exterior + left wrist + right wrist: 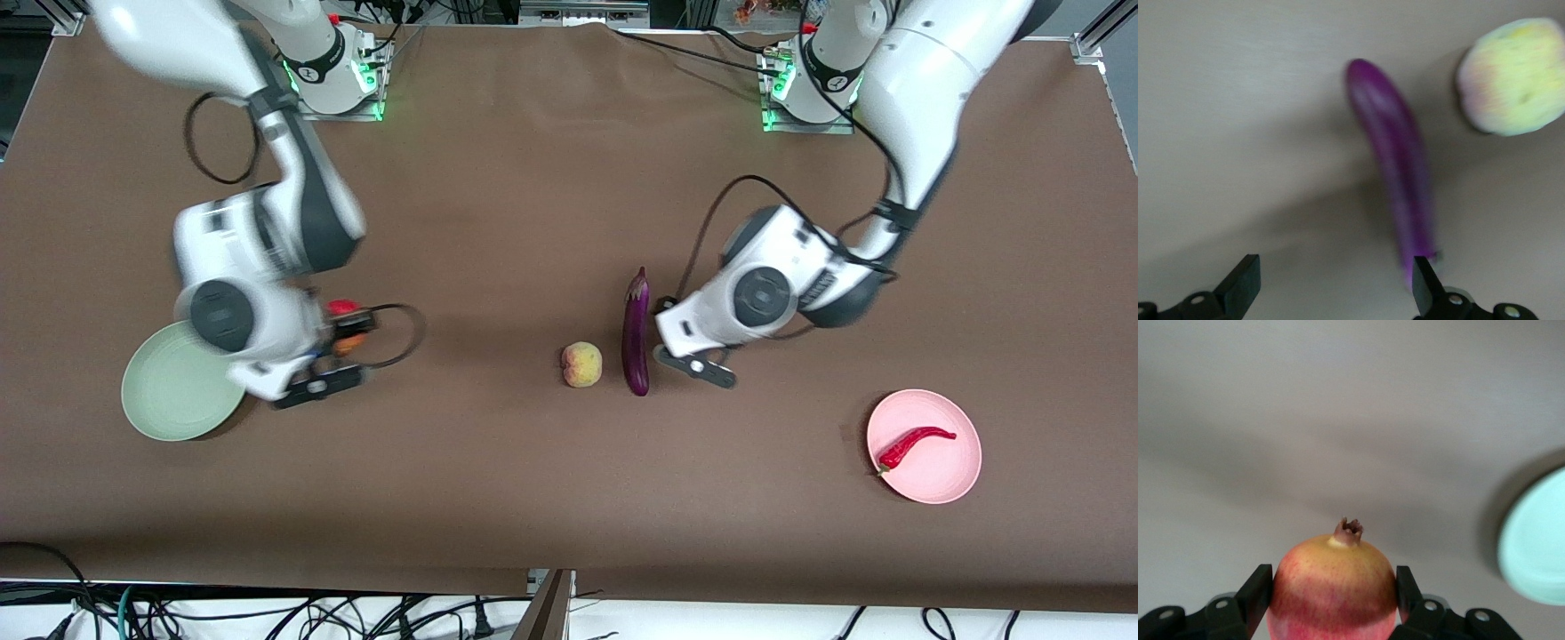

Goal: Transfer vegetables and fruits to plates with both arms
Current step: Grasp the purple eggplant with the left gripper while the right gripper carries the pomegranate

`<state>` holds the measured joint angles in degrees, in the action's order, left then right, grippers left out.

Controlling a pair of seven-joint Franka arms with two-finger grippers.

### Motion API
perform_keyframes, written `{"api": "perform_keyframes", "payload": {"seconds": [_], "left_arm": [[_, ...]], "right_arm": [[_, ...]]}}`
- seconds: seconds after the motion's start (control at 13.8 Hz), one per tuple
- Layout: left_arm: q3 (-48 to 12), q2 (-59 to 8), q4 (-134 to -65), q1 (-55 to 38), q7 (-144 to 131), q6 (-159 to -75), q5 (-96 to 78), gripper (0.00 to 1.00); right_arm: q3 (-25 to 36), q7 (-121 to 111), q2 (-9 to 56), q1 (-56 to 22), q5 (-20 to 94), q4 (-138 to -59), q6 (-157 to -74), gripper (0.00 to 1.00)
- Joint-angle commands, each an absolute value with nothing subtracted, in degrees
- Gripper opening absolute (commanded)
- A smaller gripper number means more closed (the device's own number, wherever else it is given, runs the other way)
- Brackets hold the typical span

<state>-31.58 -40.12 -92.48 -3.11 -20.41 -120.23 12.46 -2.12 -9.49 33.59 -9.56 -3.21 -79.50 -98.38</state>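
The red fruit (pixel 1333 587), clamped in the right gripper (pixel 1335 593) beside the green plate (pixel 169 391), should be lowered gently onto it, while the left gripper (pixel 1335 280), spread wide, is just beside the eggplant (pixel 635 331).

Purple eggplant (pixel 635 335), flat on table; peach (pixel 581 364) just beside. Red chili (pixel 912 444) on pink plate (pixel 956 480). Red-yellow fruit (pixel 1333 590) held aloft beside green plate (pixel 164 404).

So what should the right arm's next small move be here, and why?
Probably carry the red fruit sideways until it is over the green plate. The right claw is shut on the fruit, the plate sits beside it with nothing visible on it, and the left claw is open by the eggplant.
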Motion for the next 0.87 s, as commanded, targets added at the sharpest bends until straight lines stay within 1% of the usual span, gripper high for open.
{"api": "perform_keyframes", "payload": {"seconds": [0.0,0.15,0.22,0.29,0.36,0.51,0.58,0.65,0.73,0.8], "left_arm": [[-30.85,-40.25,-96.67,-5.18,-28.38,-128.12,12.39,1.0],[-30.94,-42.44,-97.56,-6.14,-29.09,-134.0,12.57,1.0],[-30.85,-43.76,-97.56,-6.85,-29.18,-136.03,12.57,0.84],[-30.5,-44.2,-97.56,-7.29,-29.09,-136.4,12.83,0.61],[-29.89,-44.12,-97.73,-7.47,-29.09,-136.41,14.57,0.34],[-29.62,-44.3,-98.0,-7.38,-29.09,-136.14,17.65,0.33],[-29.45,-44.38,-98.0,-7.38,-29.09,-136.14,18.62,0.24],[-29.44,-44.38,-98.43,-7.3,-29.18,-136.06,18.89,0.03],[-29.44,-43.86,-98.61,-6.51,-28.92,-135.45,18.98,0.0],[-29.53,-42.55,-98.27,-5.89,-28.92,-132.05,18.98,0.0]], "right_arm": [[-3.08,-21.75,33.92,-2.31,-4.82,-80.51,-99.13,0.04],[-3.08,-30.11,35.15,3.14,-8.78,-80.59,-101.67,0.04],[-3.08,-33.63,35.94,5.69,-8.7,-80.6,-103.34,0.04],[-3.08,-37.23,36.9,7.45,-8.79,-80.51,-104.58,0.04],[-3.08,-39.61,37.96,8.69,-8.88,-80.42,-106.42,0.04],[-3.08,-43.22,39.89,11.76,-8.88,-80.51,-111.25,0.04],[-3.08,-44.63,40.95,12.82,-8.88,-80.51,-113.71,0.04],[-3.08,-45.52,41.91,13.62,-8.88,-80.51,-116.08,0.04],[-3.08,-46.83,42.97,14.58,-8.96,-80.51,-118.28,0.04],[-3.08,-48.06,43.76,15.2,-8.88,-80.51,-120.21,0.04]]}}
